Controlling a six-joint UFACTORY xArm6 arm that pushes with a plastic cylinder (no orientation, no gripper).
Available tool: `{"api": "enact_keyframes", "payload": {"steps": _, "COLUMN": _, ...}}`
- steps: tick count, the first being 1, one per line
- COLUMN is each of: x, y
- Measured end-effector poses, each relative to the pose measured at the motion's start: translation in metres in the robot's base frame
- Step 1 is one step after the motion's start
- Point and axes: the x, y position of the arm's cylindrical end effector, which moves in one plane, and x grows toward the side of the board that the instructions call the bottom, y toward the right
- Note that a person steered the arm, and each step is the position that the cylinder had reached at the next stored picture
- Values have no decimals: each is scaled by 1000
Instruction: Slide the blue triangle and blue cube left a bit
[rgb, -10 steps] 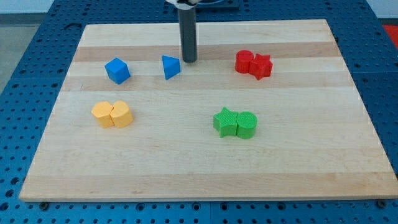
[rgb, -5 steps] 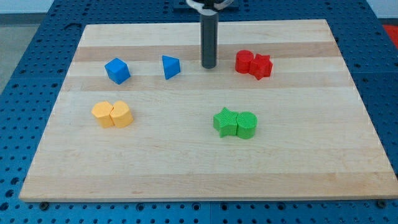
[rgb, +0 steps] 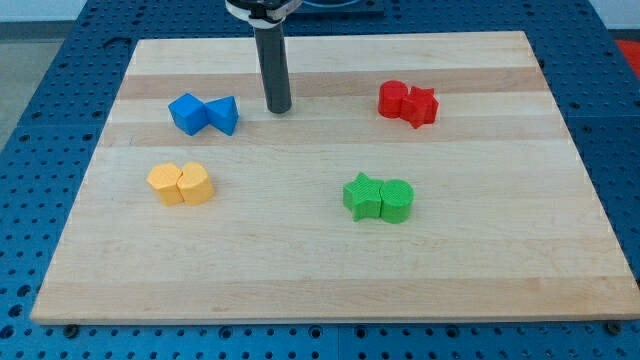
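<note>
Two blue blocks sit touching each other on the wooden bench (rgb: 330, 270), toward the view's upper left: the blue cube (rgb: 188, 113) and, just to its right, the blue triangle (rgb: 223, 115). Taking the blue triangle as landmark, my tip (rgb: 278, 109) stands on the board near it, to the view's right and level with it, with a narrow strip of bare wood between the two. The dark rod rises straight up from there and leaves the frame at the view's top. No hand ends the arm, only this rod, so nothing is apart, together or clamped on anything.

Counting from the same landmark: below the blue triangle and a little left lie two yellow blocks (rgb: 181, 185), pressed side by side. Well to its right, past the rod, lie two red blocks (rgb: 408, 103), touching each other. Below and to the right, lie two green blocks, a green star (rgb: 362, 196) and a green cylinder (rgb: 396, 200), also touching. That makes eight blocks, two of each colour.

No brand, label or writing can be read anywhere in the camera view.
</note>
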Motion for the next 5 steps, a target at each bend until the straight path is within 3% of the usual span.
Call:
{"api": "enact_keyframes", "payload": {"steps": 2, "x": 24, "y": -28}}
{"api": "enact_keyframes", "payload": {"steps": 5, "x": 9, "y": -75}}
